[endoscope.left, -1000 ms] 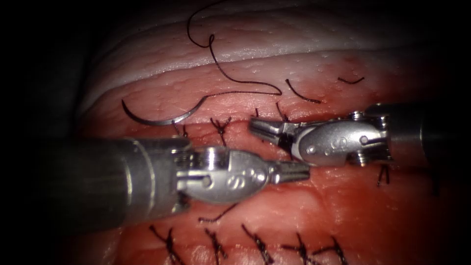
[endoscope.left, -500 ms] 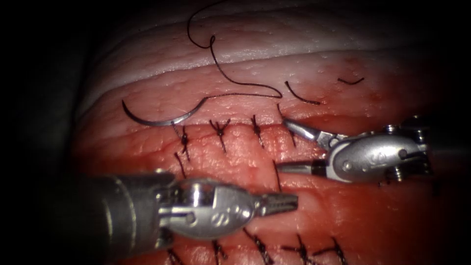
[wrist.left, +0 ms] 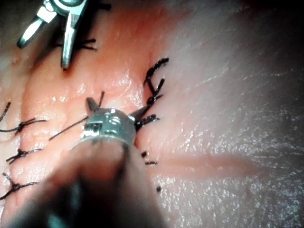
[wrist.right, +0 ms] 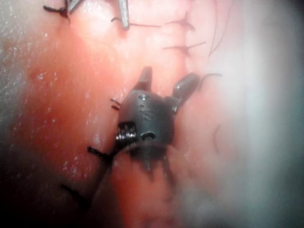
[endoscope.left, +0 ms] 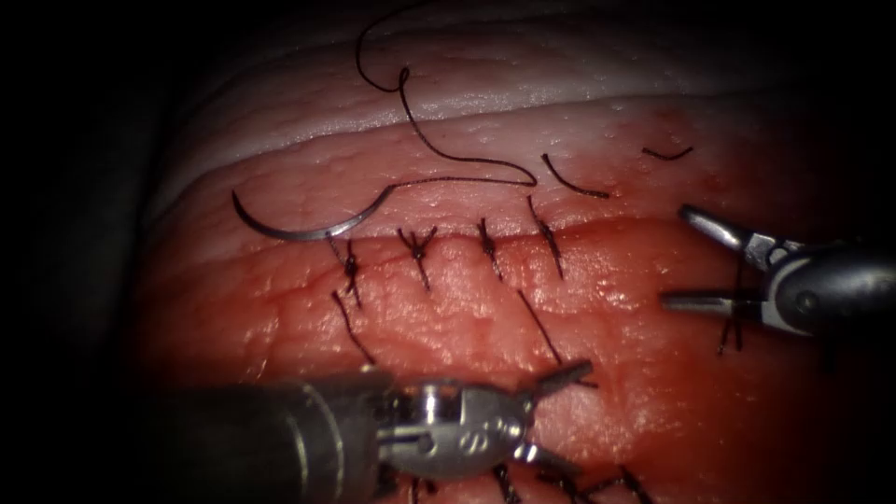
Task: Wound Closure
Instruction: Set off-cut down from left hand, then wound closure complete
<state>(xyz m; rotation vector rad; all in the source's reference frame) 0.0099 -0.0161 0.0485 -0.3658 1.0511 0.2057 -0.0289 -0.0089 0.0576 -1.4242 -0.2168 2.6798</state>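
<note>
Pulled back toward the tissue's right edge since a moment ago, right tool, jaws spread wide and gripping nothing. Dropped toward the near edge, left tool, jaws now parted and empty, upper tip touching the lower end of a loose cut end of thread. Farther out, well apart from both tools, needle lying flat on the tissue just beyond the left end of the cut, free of the tissue. Trailing from its right end, thread looping toward the far edge. Along the cut, four tied stitches.
</note>
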